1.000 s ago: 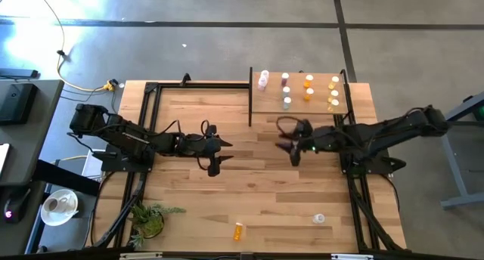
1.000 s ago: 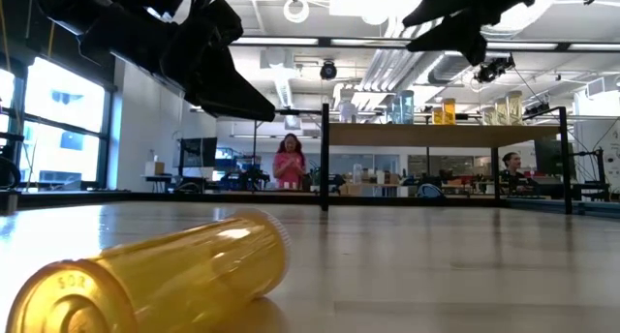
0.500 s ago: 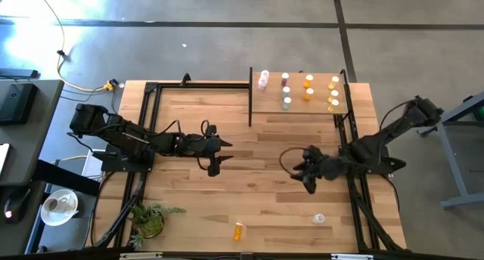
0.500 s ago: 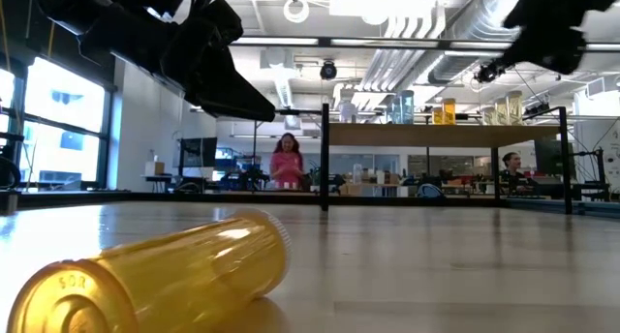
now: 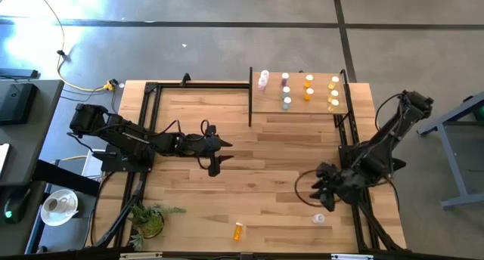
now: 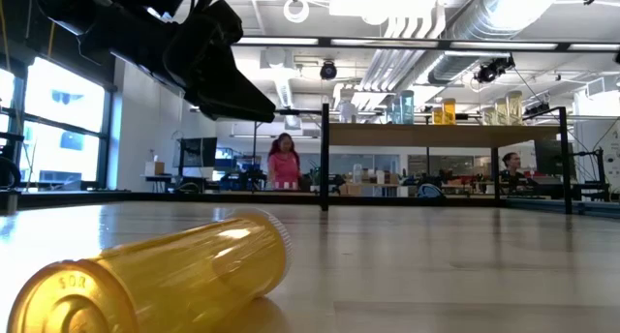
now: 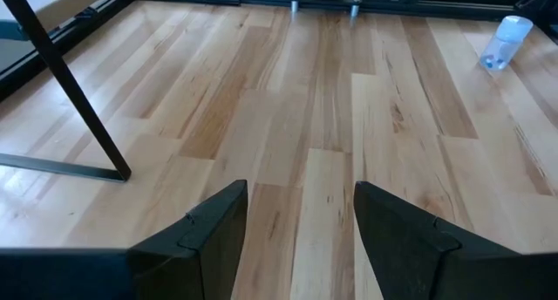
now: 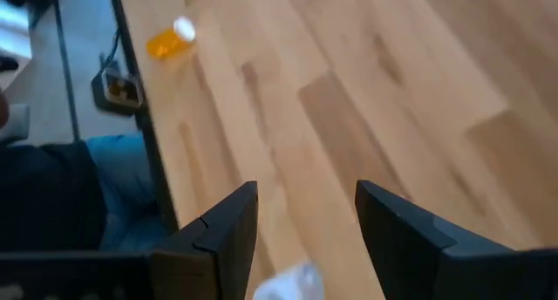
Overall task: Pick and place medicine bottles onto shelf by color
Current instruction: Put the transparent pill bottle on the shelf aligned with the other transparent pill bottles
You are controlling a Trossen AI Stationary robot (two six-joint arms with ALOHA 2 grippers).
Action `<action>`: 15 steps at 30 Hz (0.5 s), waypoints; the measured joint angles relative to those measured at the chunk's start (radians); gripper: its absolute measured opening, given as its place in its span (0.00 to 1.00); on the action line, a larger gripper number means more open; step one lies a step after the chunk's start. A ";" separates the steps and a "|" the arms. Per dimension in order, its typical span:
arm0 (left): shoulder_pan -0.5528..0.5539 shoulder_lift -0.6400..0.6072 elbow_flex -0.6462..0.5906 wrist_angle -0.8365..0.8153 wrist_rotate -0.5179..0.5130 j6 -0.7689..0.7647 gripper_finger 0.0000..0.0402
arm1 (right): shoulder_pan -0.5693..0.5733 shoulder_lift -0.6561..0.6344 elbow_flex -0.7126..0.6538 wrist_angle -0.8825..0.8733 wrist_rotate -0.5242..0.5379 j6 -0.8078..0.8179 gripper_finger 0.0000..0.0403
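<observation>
- Wood tabletop (image 5: 257, 177), plank-striped, w/ black frame rails along both sides; shelf (image 5: 299, 94) sits at its far edge — used as landmark below.
- Shelf: light-wood board, thin black posts. Ten bottles upright on it in colour columns: pale pink/purple ones (image 5: 263, 80) at the end nearest the table's middle, a darker one w/ grey-teal ones (image 5: 286, 103) next, then orange ones (image 5: 308, 83), then yellow ones (image 5: 333, 94) at the outer end.
- Orange bottle (image 5: 238, 231): lying on its side, well apart from shelf, by the table's near edge. Fills low view's foreground (image 6: 155, 275), base toward camera; shows far off in right wrist view (image 8: 170, 38) too.
- Clear bottle (image 5: 319, 218): also at near side of table, well apart from shelf, roughly in line w/ the shelf's outer end. Left wrist view shows it (image 7: 504, 43) upright, white cap on top.
- Right gripper (image 5: 318, 190): above the table on the near side of shelf, just beside the clear bottle, not touching it. Fingers (image 8: 222, 239) parted w/ bare wood between, holding nothing.
- Left gripper (image 5: 214, 166): near table's middle, well apart from shelf and both loose bottles. Fingers (image 7: 209, 239) apart, gap empty, only planks seen between.
- Plant (image 5: 147, 218): green, leafy, at the near corner on left arm's side, far from shelf.
- Person (image 6: 284, 164) stands in the room behind the table, seen just beside shelf's post in low view.
</observation>
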 joint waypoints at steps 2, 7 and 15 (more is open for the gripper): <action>0.000 0.000 0.000 0.000 0.000 -0.014 0.50 | 0.046 0.000 0.000 -0.004 0.004 0.037 0.46; 0.000 0.000 0.000 0.000 0.000 -0.021 0.50 | 0.161 0.002 0.000 -0.012 0.042 0.135 0.46; 0.000 0.000 0.000 0.000 0.000 -0.021 0.50 | 0.295 0.051 0.000 -0.011 0.096 0.249 0.46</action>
